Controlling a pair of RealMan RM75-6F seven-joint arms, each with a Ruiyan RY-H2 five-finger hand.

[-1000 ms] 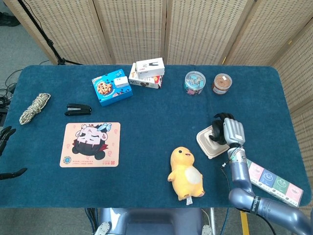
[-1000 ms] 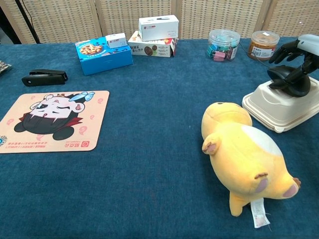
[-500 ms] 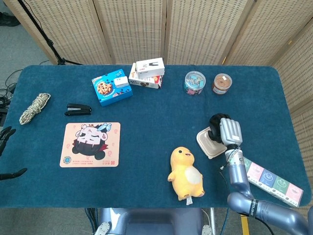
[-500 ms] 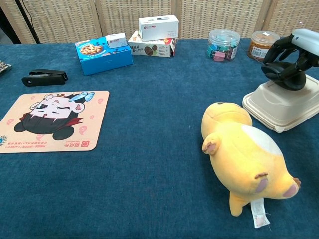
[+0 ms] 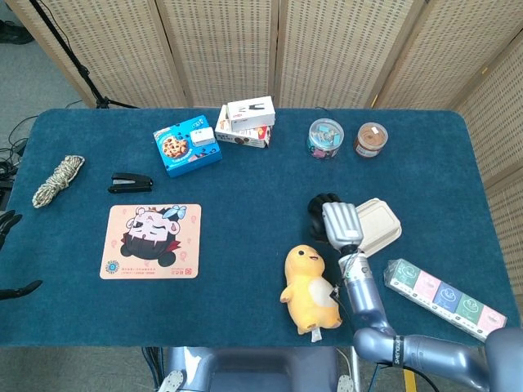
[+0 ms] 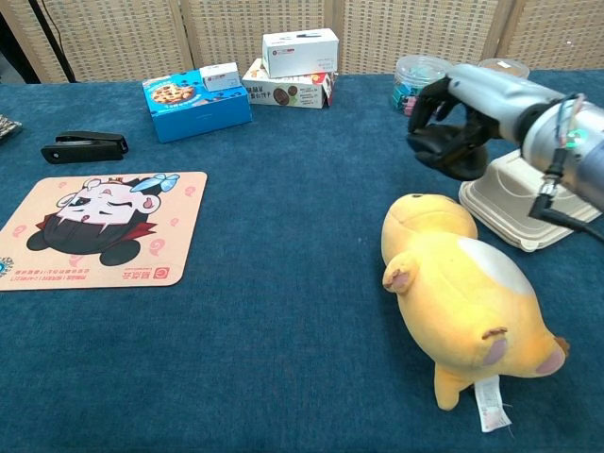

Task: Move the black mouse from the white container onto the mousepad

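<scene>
mouse (image 6: 451,151): black, gripped in right hand (image 6: 462,118), off the tabletop, left of container | container (image 5: 377,225): white, closed | mousepad (image 5: 151,241): pink cartoon print, flat, far left

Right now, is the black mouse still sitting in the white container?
No, the right hand holds the black mouse in the air, left of the white container.

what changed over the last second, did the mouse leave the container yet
Yes. The right hand, already gripping the black mouse, lifted it out of the white container and carried it left, toward the mousepad; it now hangs in the air just beyond the yellow plush toy's head. The mousepad, plush, stapler and boxes stayed put.
</scene>
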